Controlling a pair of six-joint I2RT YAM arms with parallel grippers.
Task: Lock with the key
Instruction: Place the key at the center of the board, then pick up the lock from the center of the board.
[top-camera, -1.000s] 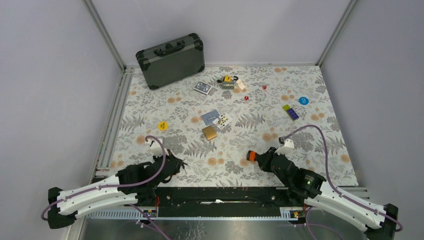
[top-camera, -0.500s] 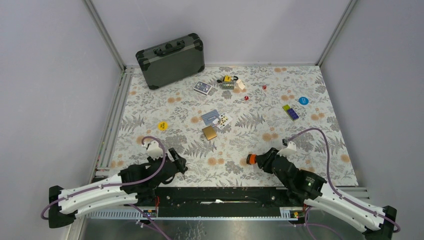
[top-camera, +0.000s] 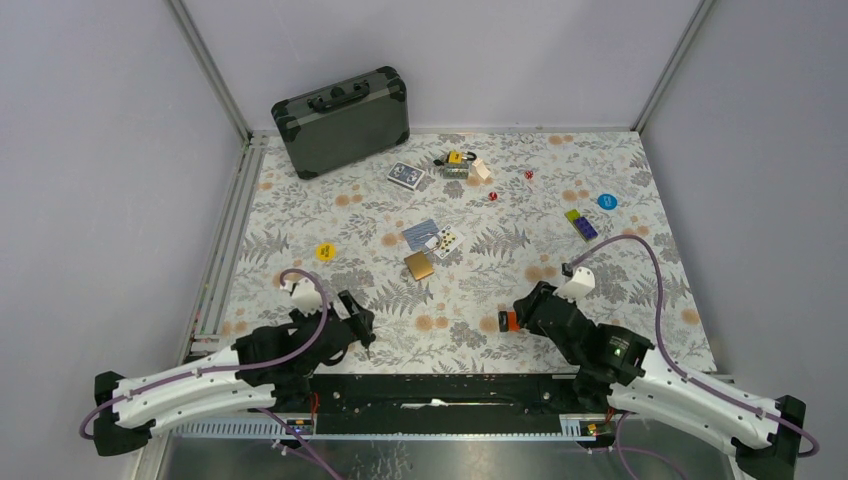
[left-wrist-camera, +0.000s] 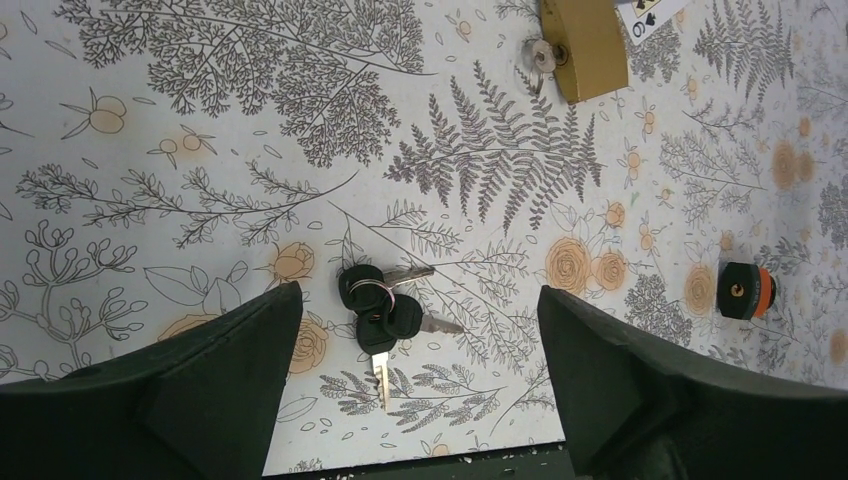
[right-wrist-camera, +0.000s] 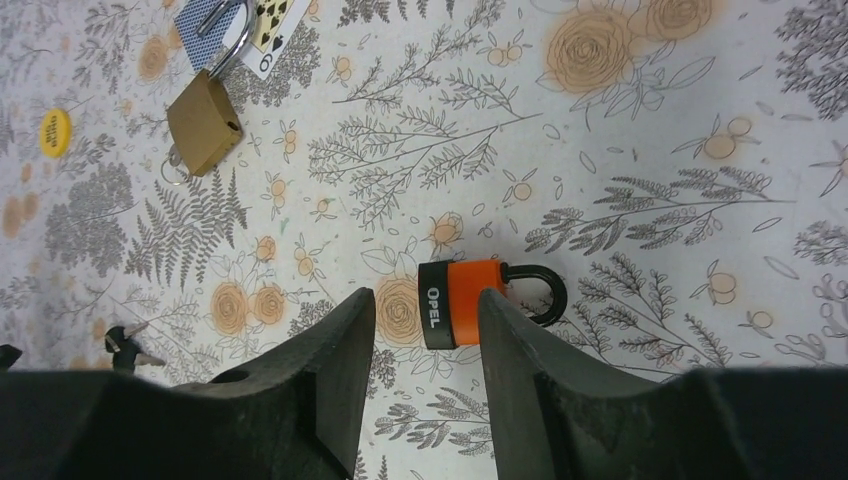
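Left wrist view shows the keys (left-wrist-camera: 378, 308) lying flat under the wide-open left gripper (left-wrist-camera: 417, 295), well left of the orange lock (right-wrist-camera: 462, 316), which sits loose under the half-open right gripper (right-wrist-camera: 425, 296), so a pinch might just push either one away.

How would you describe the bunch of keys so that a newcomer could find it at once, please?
Look at the near edge of the floral tablecloth, ahead of the left gripper. The bunch of keys lies there, below its open fingers. Unlike the brass padlock and the orange padlock nearby, it is black-headed keys on one ring.
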